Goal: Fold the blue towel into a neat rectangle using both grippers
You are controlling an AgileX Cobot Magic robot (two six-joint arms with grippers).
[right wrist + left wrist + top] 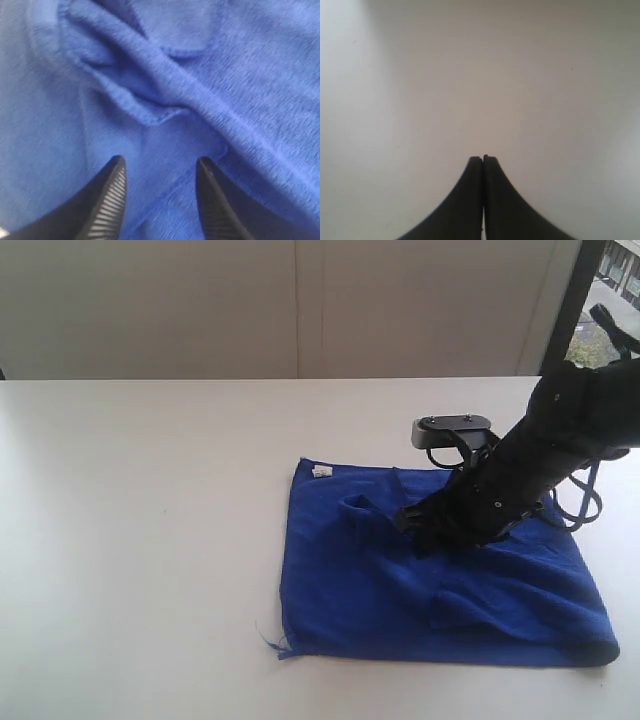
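On your left, the left fingers [465, 200] are pressed shut on nothing, and their wrist view shows only bare white bench [150, 490]; that arm does not appear in the exterior view at all, so treat it as well apart from the cloth. Moving right, the blue towel [400, 590] lies on the right half of the bench, its long axis running left to right across the exterior view, its white tag [321, 472] at the far left corner and a frayed thread at the near left corner. It is rumpled, not flat: a raised ridge [150, 85] of cloth crosses its middle. Further right, the right arm [540, 450] reaches down over the towel's centre, and the right fingers [107, 200] stand apart, gripping nothing, with that ridge lying just ahead of their tips. So the right side is clearly nearer. The left-hand edge and tag corner are probably the left arm's reach.
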